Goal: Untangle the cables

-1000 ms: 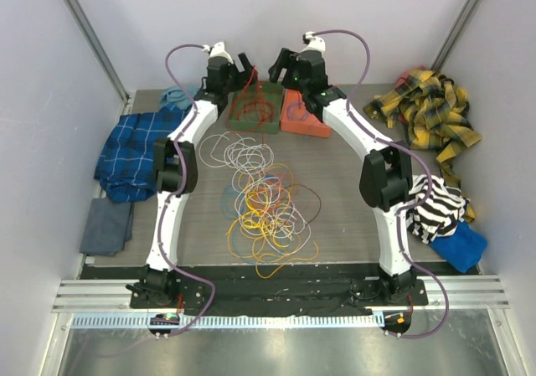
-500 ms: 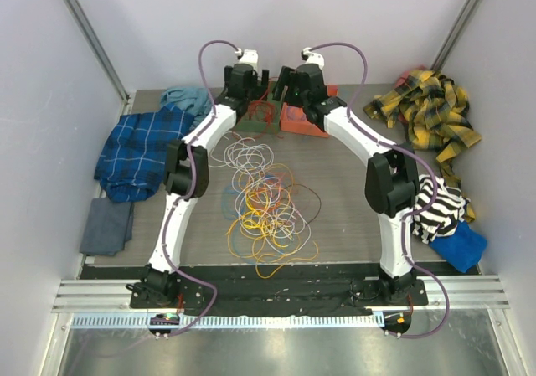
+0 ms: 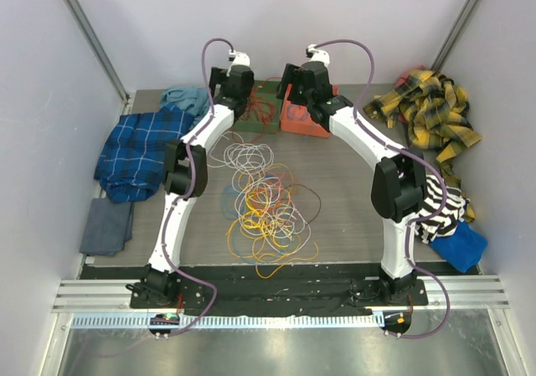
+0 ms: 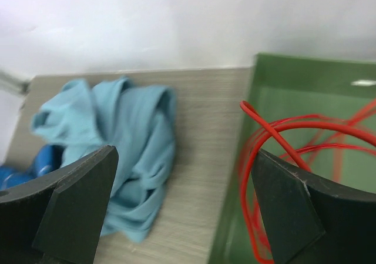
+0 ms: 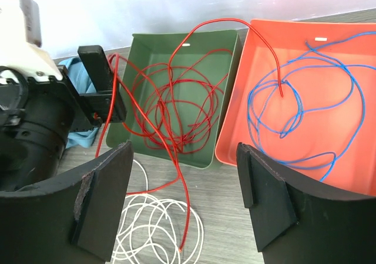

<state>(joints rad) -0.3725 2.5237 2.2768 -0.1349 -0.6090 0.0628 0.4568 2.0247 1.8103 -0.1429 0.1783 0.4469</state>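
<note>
The cables lie in a tangled heap of yellow, orange, white and blue loops mid-table, with white coils behind them. A red cable is coiled in the green tray. One strand arches onto the orange tray, and one end trails onto the table by the white coils. A blue cable lies in the orange tray. My left gripper is open at the green tray's left edge, beside red loops. My right gripper is open and empty, high above both trays.
A light blue cloth lies left of the green tray. A blue plaid cloth and a grey cloth lie at the left. A yellow plaid cloth, a striped cloth and a blue cloth lie at the right.
My left gripper has swung from over the green tray to its left edge. My right gripper has shifted slightly to the front.
</note>
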